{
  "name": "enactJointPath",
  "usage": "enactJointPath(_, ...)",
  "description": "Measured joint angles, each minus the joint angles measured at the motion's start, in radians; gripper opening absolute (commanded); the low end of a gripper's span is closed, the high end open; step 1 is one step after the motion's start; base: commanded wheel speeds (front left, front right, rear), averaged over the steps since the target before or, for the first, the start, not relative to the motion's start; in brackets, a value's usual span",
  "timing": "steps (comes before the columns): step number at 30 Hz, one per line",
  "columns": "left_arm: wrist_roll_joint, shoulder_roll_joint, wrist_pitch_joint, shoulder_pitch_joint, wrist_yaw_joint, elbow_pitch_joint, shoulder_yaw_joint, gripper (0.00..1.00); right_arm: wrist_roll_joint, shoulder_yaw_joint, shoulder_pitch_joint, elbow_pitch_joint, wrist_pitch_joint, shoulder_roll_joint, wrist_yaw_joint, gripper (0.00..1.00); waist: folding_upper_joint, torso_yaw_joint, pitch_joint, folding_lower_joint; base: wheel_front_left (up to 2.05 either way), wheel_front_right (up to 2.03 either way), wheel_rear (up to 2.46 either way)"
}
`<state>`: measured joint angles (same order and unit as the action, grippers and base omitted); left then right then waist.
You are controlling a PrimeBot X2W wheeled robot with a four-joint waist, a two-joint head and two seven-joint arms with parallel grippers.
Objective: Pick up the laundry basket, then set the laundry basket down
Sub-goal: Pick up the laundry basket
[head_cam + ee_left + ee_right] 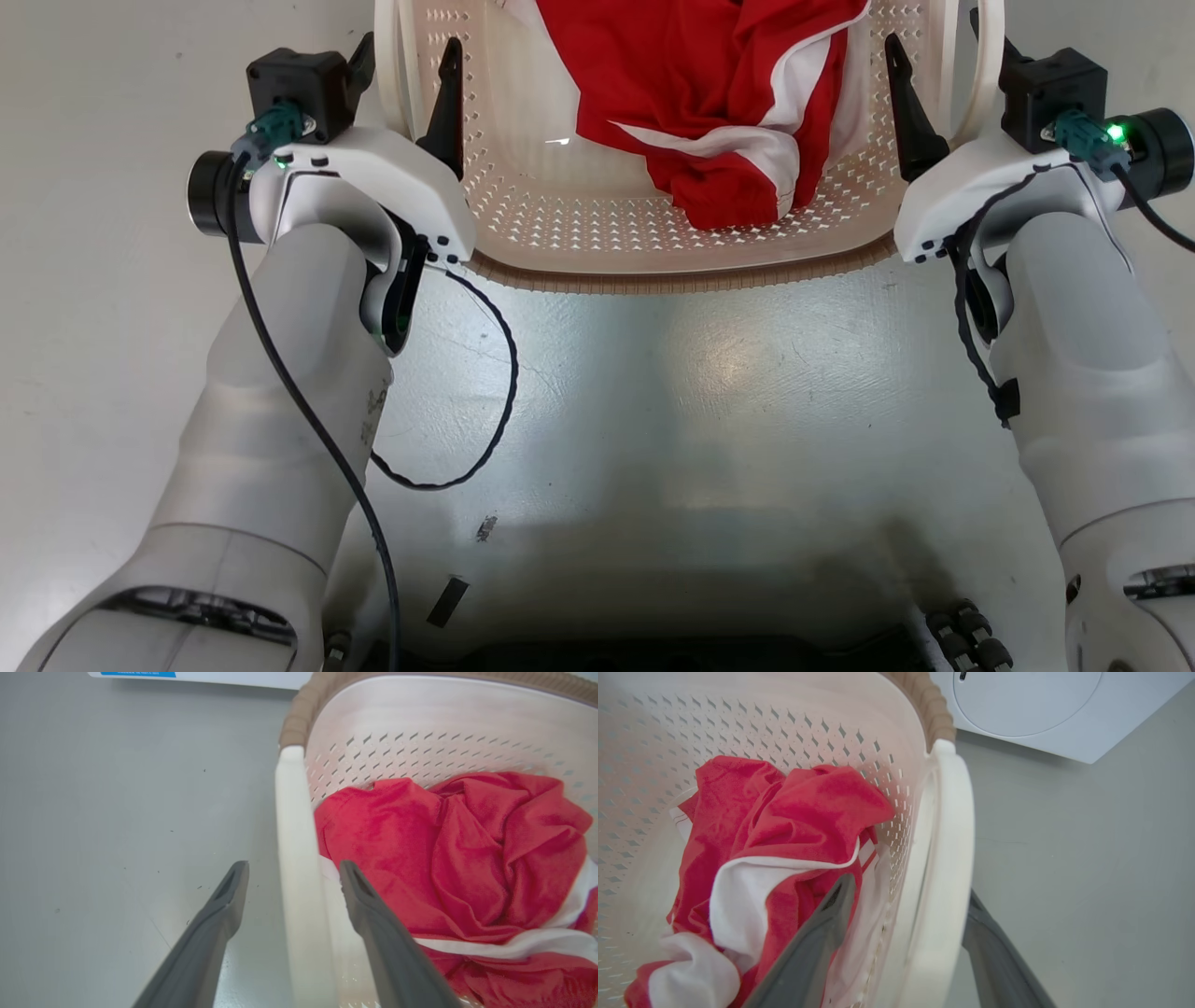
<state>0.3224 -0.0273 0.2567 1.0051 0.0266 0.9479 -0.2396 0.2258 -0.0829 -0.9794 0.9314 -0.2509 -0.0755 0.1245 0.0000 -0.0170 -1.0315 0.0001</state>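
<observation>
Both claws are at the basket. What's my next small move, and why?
Probably close both claws. The left claw stands open astride the left handle of the laundry basket, the right claw astride its right handle, one finger inside, one outside; neither grips yet.

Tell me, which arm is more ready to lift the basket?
Left, slightly. The left pincer stands open with the left handle centred between its fingers. The right pincer also straddles the right handle, but nearer its outer finger. Probably both lift together.
</observation>
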Motion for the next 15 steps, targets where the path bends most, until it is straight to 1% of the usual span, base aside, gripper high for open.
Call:
enactJointPath(6, 0.019, 0.001, 0.0, 0.053, 0.0, 0.086, -0.013, 1.0, -0.002, 0.005, -0.04, 0.073, 0.0, 0.0, 0.0, 1.0, 0.0, 0.0, 0.004, 0.0, 0.0, 0.0, 0.0)
enactJointPath(15, 0.04, 0.002, 0.0, 0.094, 0.0, 0.169, -0.028, 1.0, 0.002, 0.003, -0.085, 0.16, 0.0, 0.001, 0.0, 1.0, 0.0, -0.001, 0.012, 0.0, 0.0, 0.0, 0.0)
